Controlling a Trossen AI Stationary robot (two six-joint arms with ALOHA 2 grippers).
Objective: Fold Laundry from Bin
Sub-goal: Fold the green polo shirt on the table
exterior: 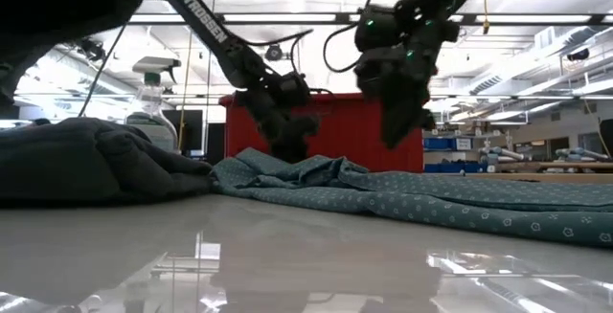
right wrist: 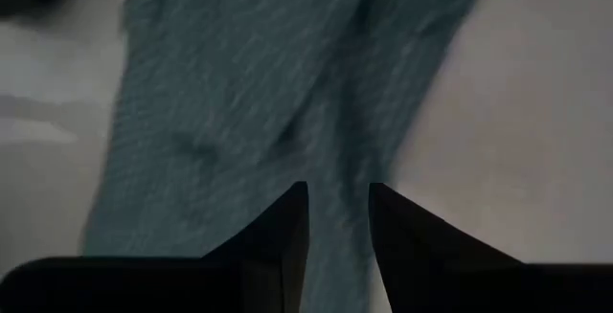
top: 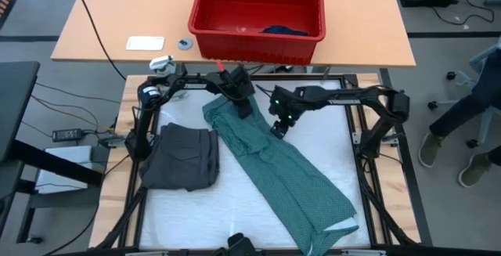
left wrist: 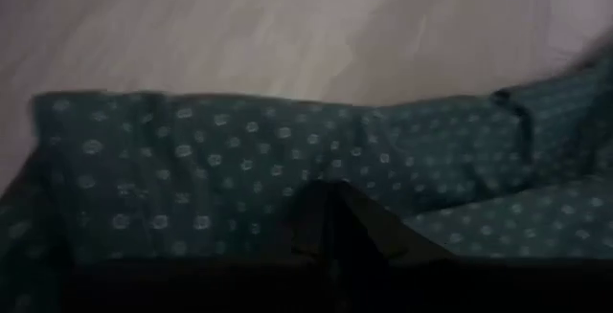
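A teal-green dotted garment (top: 282, 170) lies spread in a long diagonal band on the white table top, from far left to near right, and its far end is bunched up (exterior: 287, 169). My left gripper (top: 245, 109) is down at that far end, its fingers shut. My right gripper (top: 279, 128) hovers open a little above the garment's right edge (right wrist: 383, 112), clear of the cloth in the low view (exterior: 402, 136). A folded dark grey piece (top: 180, 158) rests flat at the left. The red bin (top: 258, 48) stands beyond the far edge, with a blue piece (top: 283, 30) inside. My left gripper comes slanting down from the far left onto the bunched far end of the teal garment (left wrist: 287, 174). Its shut fingertips (left wrist: 330, 208) hide the place of contact, so the hold and the number of layers cannot be told. The garment lies slack on the table.
A wooden table behind carries the bin, a white card (top: 145, 43) and a small round thing (top: 184, 43). Bare white surface (top: 235, 209) lies near the front left and at the far right. A person's legs (top: 470, 131) show beyond the right edge.
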